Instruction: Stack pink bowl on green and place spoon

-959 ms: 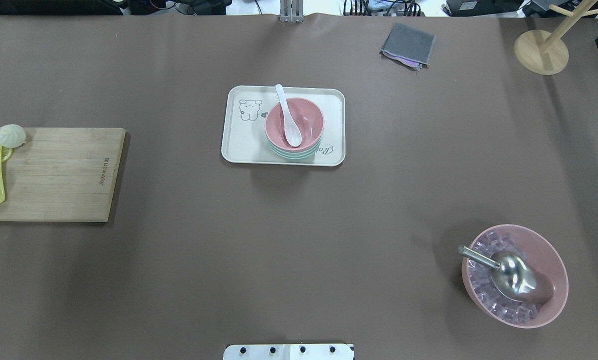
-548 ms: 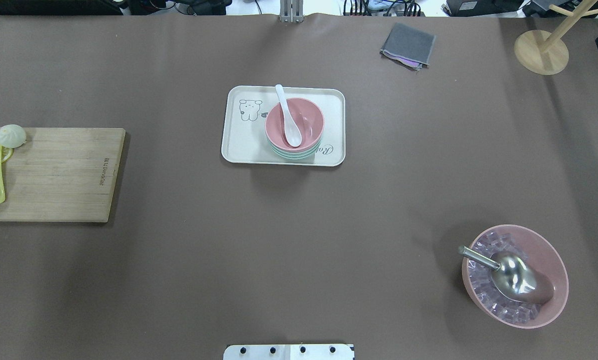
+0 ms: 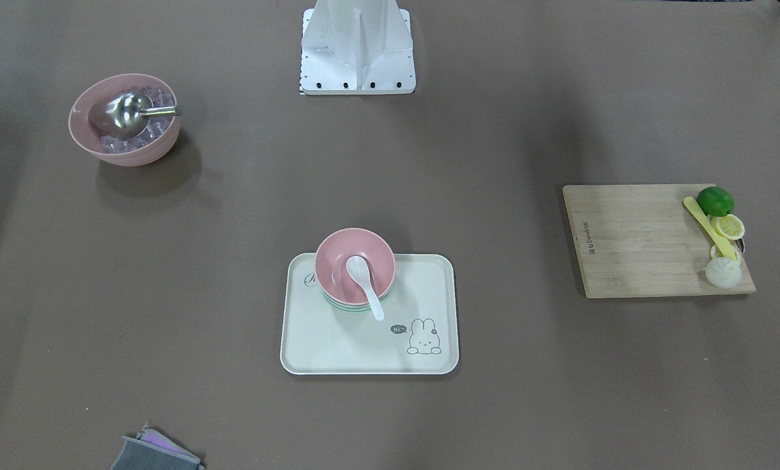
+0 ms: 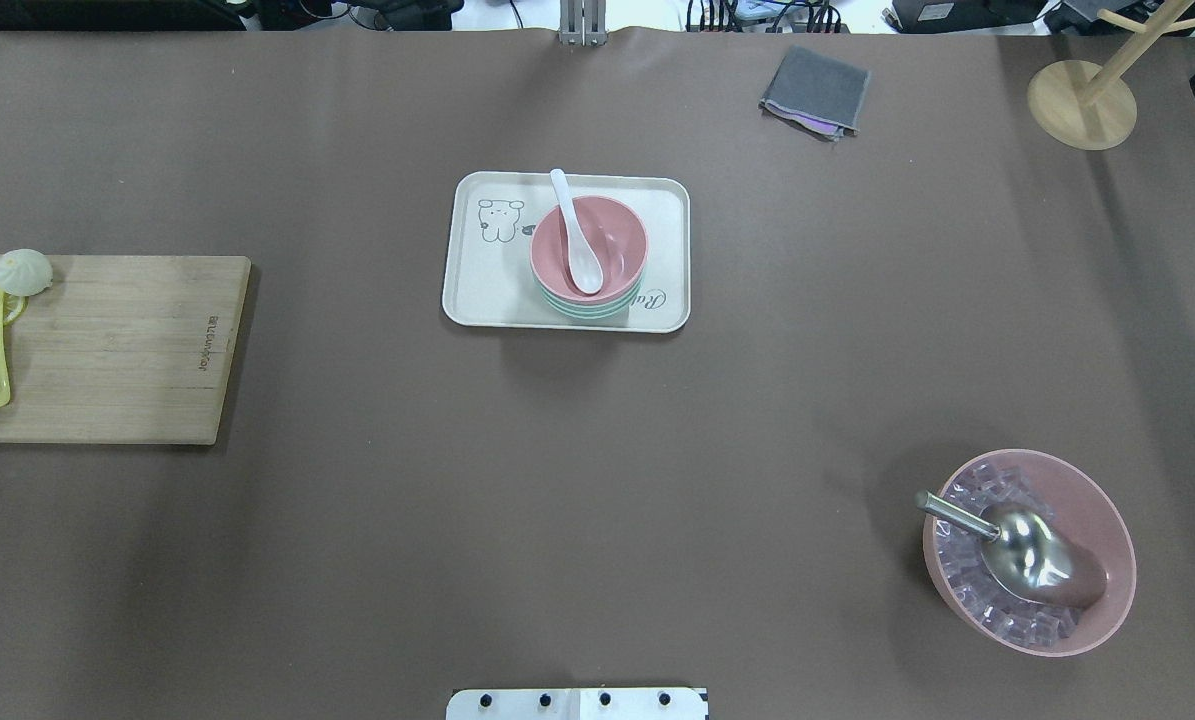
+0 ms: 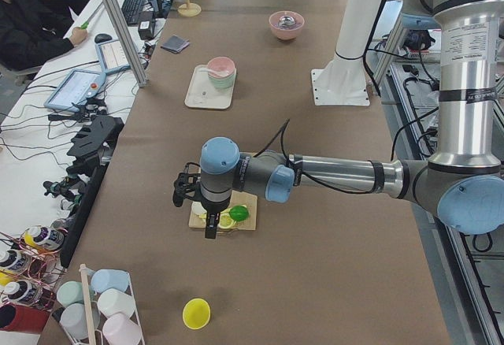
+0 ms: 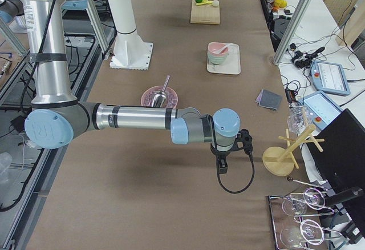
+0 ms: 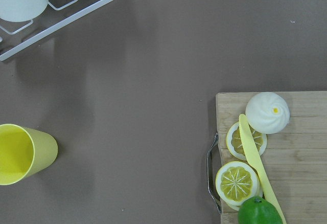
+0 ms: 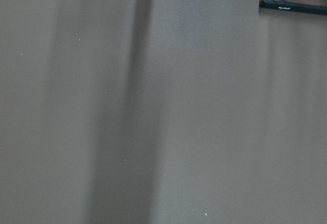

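Observation:
The small pink bowl (image 4: 615, 232) sits nested on the green bowl (image 4: 587, 309) on the cream tray (image 4: 485, 296) at mid-table. The white spoon (image 4: 579, 250) lies in the pink bowl with its handle over the far rim. The stack also shows in the front view: pink bowl (image 3: 336, 260), spoon (image 3: 363, 279), tray (image 3: 363, 349). My left gripper (image 5: 210, 225) hangs over the cutting board's end, far from the tray. My right gripper (image 6: 222, 164) hangs over bare table near the wooden stand. I cannot tell whether either is open or shut.
A wooden cutting board (image 4: 117, 350) with a lime, lemon slices, a yellow knife and a bun lies at the left. A big pink bowl (image 4: 1107, 530) of ice with a metal scoop stands near right. A grey cloth (image 4: 815, 90) and a wooden stand (image 4: 1081, 103) lie far right.

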